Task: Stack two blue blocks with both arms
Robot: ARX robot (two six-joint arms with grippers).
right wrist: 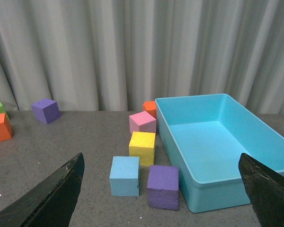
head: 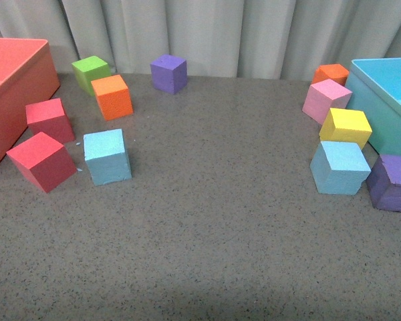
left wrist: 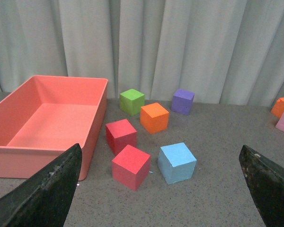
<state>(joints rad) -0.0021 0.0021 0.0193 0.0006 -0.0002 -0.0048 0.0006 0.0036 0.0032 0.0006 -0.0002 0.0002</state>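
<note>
Nothing stacked yet: the two blue blocks sit well apart on the table [head: 214,254], neither one held.

Front view: neither of my arms shows. The left blue block [head: 107,157] rests just beside a red cube [head: 42,160]. The right blue block [head: 339,167] lies far across the table, next to a yellow cube [head: 345,127] and a purple cube [head: 393,182], near the cyan bin [head: 387,120].
Left wrist view: my left gripper [left wrist: 159,156] is spread wide and empty, the left blue block ahead of it.
Right wrist view: my right gripper [right wrist: 161,158] is likewise wide and empty, the right blue block ahead.
I judge every step is still to do: grasp, carry, stack.
</note>
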